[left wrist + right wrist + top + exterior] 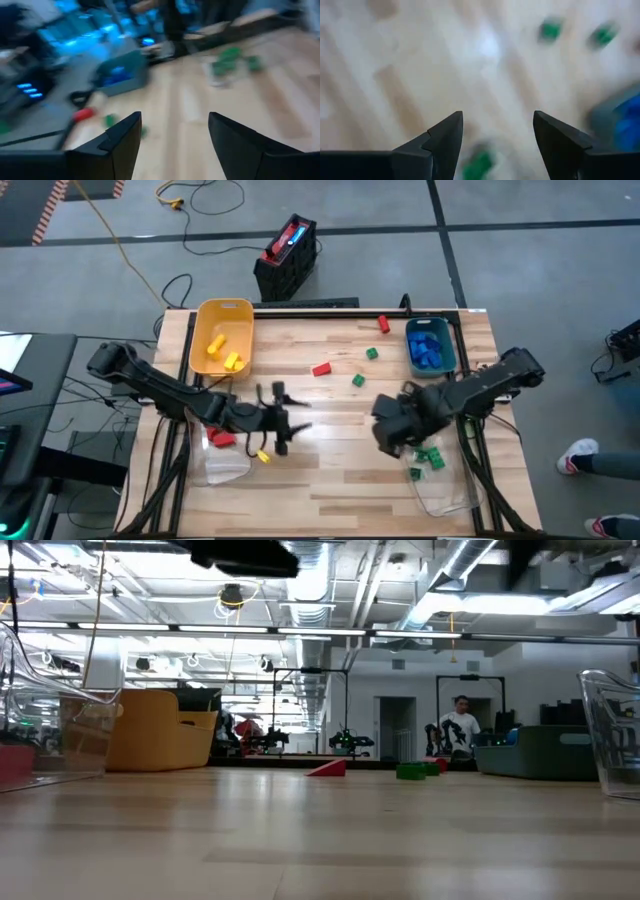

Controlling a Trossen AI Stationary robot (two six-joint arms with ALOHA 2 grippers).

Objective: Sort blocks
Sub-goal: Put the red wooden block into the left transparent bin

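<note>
Table [330,470] is filling frame centre. Yellow bin [222,337] is sitting upper left, teal bin [431,346] upper right, clear bins along the lower edge. Left gripper [285,418] is hovering centre-left, fingers spread, empty. Right gripper [392,430] is hovering centre-right, fingers apart, empty. Loose blocks [321,368] are lying upper centre; others are sitting in bins.
</note>
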